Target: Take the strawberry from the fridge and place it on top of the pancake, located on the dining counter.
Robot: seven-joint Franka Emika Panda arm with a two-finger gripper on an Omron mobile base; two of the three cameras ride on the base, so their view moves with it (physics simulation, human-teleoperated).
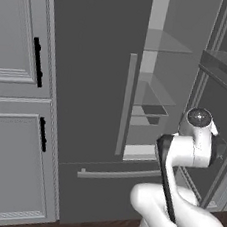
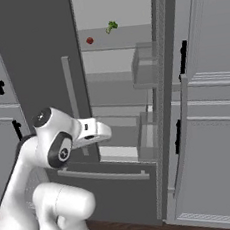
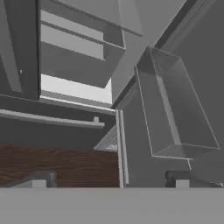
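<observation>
- Nearest to us is our arm, folded low in front of the fridge [image 2: 36,60]. Our gripper [image 3: 109,181] shows as 2 dark finger tips at the bottom of the hand view, set well apart, so the jaws are spread wide and hold nothing.
- The hand looks down and forward: past the finger tips we see dark wooden floor [image 3: 57,162], the bar handle of the lower drawer [image 3: 52,119] and a clear door bin [image 3: 175,109] on the open right door.
- In the right base view the wrist sits level with the lower shelves, in front of the closed left door.
- Further in, the right door [image 2: 168,56] stands open and the pale grey inside is in plain sight, with glass shelves stacked one above the other.
- Furthest back, on an upper shelf, lies the strawberry [image 2: 89,40], a tiny red dot resting alone. Near it, to the right and a little higher in that view, sits a small green leafy vegetable [image 2: 111,26]; the 2 are apart, not touching.
- The relation that matters: the strawberry lies well above our gripper and deeper into the fridge, slightly to the right of the wrist in the right base view. The hand points low, away from it.
- We judge the reach has not begun. The next move needs us to raise the hand, tilt it up toward that shelf and go in through the open side, keeping clear of the door bins and the vegetable.
</observation>
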